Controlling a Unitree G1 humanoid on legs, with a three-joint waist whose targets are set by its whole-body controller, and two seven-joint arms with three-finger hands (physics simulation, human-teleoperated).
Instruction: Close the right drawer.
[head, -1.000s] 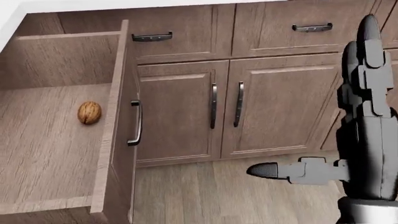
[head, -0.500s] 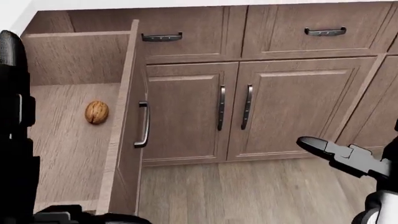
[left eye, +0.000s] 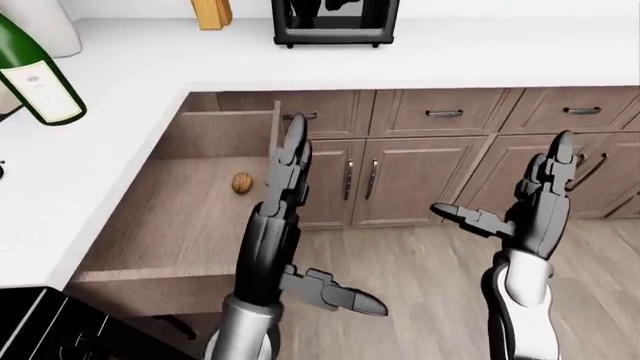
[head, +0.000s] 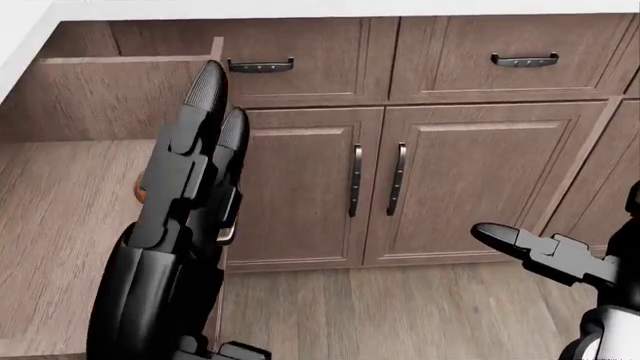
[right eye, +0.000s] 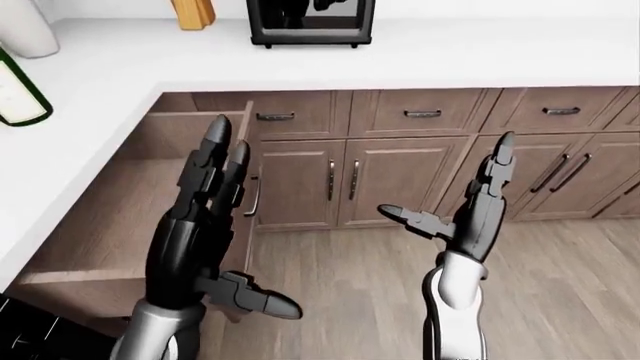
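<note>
Both hands show in my left-eye view: left hand (left eye: 285, 180) raised with fingers spread at centre, right hand (left eye: 525, 206) splayed at right, neither holding anything. At left the drawer (left eye: 170, 225) stands pulled out under the white bench (left eye: 150, 67), a walnut (left eye: 242, 183) inside. Head view: my left hand covers the drawer's handle (head: 230, 232). Right-eye view: same layout.
</note>
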